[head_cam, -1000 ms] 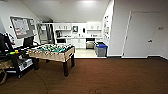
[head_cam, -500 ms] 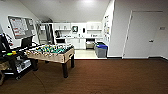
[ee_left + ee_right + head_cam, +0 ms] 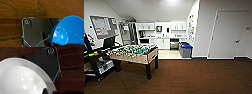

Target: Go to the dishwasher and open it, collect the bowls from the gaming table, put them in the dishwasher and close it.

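Bowls are collected, it seems: a blue bowl [image 3: 70, 31] rides at the left wrist, a white bowl [image 3: 23, 78] at the right; jaw state I cannot tell. Loading remains, the dishwasher [image 3: 174, 44] far across the room.

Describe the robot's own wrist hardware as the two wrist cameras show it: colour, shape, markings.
Both wrist views show a wide black plate with angled edges outlined by a thin pale line. A round silvery fitting sits at a corner of each. On the left one a thin blue line runs across the lower part. The fingers are hard to make out.
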Motion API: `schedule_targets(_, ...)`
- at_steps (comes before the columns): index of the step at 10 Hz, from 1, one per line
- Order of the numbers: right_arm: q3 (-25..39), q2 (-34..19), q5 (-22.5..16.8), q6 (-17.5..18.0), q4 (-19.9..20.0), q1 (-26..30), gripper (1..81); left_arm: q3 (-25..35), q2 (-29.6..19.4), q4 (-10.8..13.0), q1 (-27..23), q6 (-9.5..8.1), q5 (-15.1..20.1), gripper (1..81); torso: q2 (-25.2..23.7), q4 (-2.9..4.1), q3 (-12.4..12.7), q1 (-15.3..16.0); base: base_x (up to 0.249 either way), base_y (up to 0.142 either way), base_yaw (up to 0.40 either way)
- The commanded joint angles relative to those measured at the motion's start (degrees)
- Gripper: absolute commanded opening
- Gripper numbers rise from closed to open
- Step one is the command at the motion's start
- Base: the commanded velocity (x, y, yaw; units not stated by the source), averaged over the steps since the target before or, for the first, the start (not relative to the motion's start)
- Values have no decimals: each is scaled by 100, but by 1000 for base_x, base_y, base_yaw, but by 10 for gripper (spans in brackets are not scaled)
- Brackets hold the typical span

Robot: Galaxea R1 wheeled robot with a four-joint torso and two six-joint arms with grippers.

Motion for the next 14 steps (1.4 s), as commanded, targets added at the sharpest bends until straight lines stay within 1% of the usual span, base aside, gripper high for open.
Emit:
schedule_targets(1,16,-99,-192,11,-57,243,10,75,-204,94,-242,12,146,10,2,0,0,0,151,-69,0)
schedule_targets(12,8,-99,-184,2,-57,234,10,75,-213,94,-242,12,155,10,2,0,2,2,153,-75,0)
schedule_targets(14,8,-99,-184,2,-57,242,10,75,-213,94,-242,12,146,10,2,0,0,2,119,0,0)
